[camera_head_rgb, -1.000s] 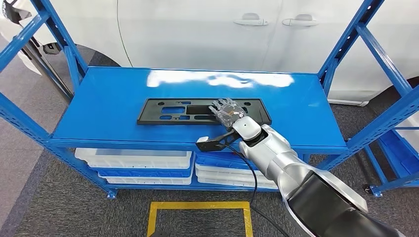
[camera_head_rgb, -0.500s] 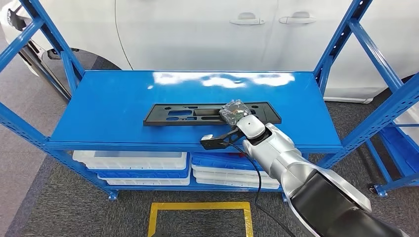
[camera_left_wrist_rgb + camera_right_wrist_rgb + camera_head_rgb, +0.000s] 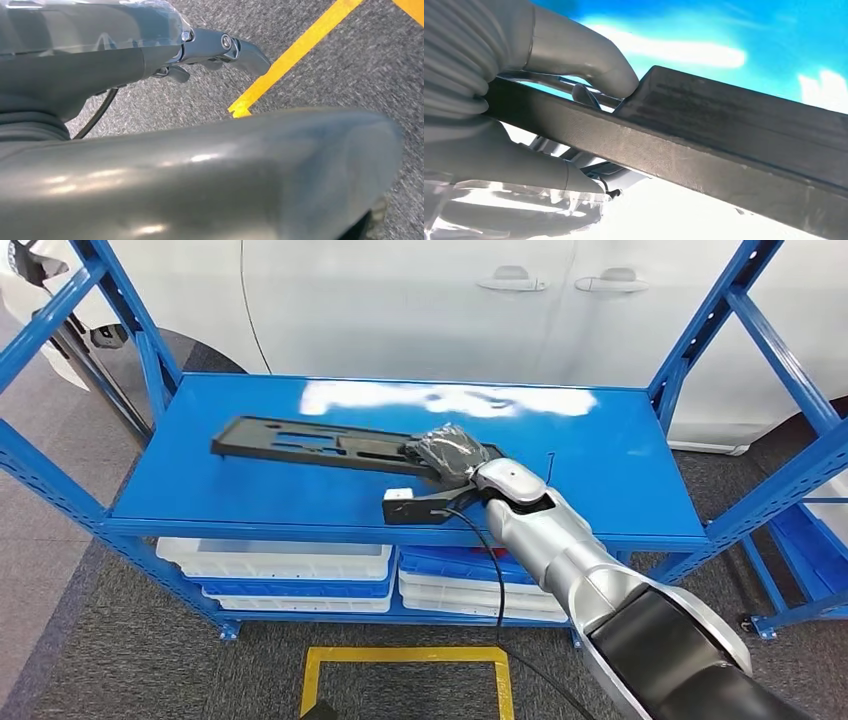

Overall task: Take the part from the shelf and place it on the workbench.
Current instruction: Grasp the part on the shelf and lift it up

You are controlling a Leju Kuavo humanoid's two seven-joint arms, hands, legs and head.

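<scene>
So the long black plastic part is gripped at one end by the right hand, fingers wrapped over the top of it. In the right wrist view the grey thumb is pressed on one face of the part and the other fingers are curled under it, so it's properly clamped. The part is angled across the blue shelf top, with its free end stretched out toward the shelf's left side. It looks lifted a bit off the surface, though whether the far end is touching can't really be told from the head view. Cut-outs and slots can be seen along the part's length.

The silver right arm comes in from the lower right, with a black cable hanging off the wrist and a small black bracket with a white tip sticking out just below the hand.

The left hand is seen in its own wrist view, hanging over grey carpet near a yellow floor line — nothing is held in it, and the fingers look loosely curled, but open or closed can't be called for sure.

Under the shelf top, white and blue trays are stacked on a lower level. Behind the rack a white car door with two handles is visible — and blue uprights frame both sides.
</scene>
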